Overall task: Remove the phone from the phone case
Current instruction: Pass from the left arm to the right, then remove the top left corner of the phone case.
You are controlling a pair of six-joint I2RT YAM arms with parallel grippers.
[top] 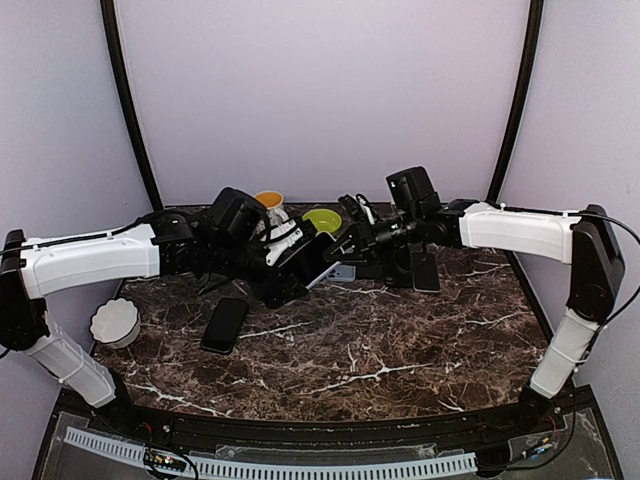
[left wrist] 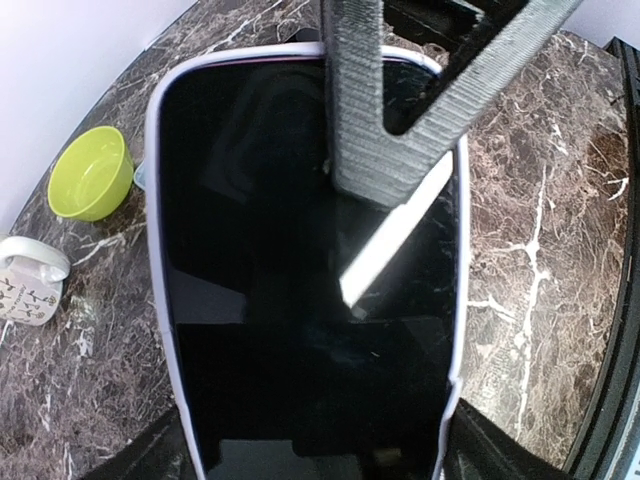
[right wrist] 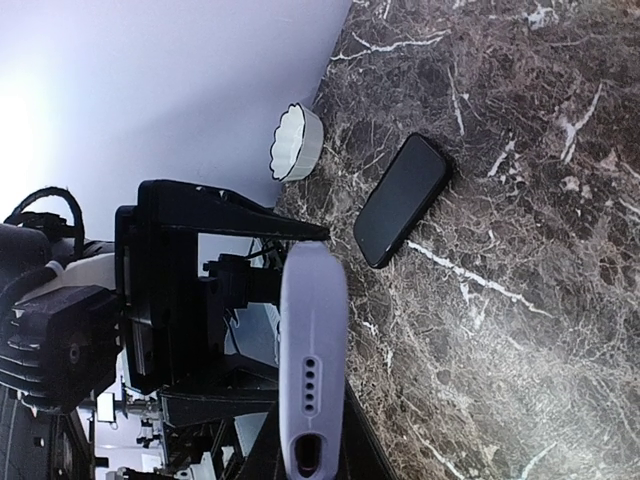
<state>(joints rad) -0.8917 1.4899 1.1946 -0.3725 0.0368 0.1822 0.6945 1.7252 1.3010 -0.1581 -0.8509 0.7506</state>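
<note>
The phone point(left wrist: 270, 300) shows its black screen, seated in a pale lavender phone case point(left wrist: 158, 250) and held above the table's middle point(top: 325, 272). My left gripper point(left wrist: 315, 440) is opening to let go of the case, a dark finger at each lower side. My right gripper point(right wrist: 312, 440) is shut on the case's point(right wrist: 312, 330) end with the speaker holes and port. One of its ribbed grey fingers point(left wrist: 365, 120) lies over the screen's far end.
A bare black phone point(top: 225, 324) lies flat at front left, near a white fluted bowl point(top: 113, 322). A green bowl point(top: 322, 219) and a white mug point(left wrist: 28, 280) with an orange inside stand at the back. A dark flat object point(top: 425, 270) lies under the right arm.
</note>
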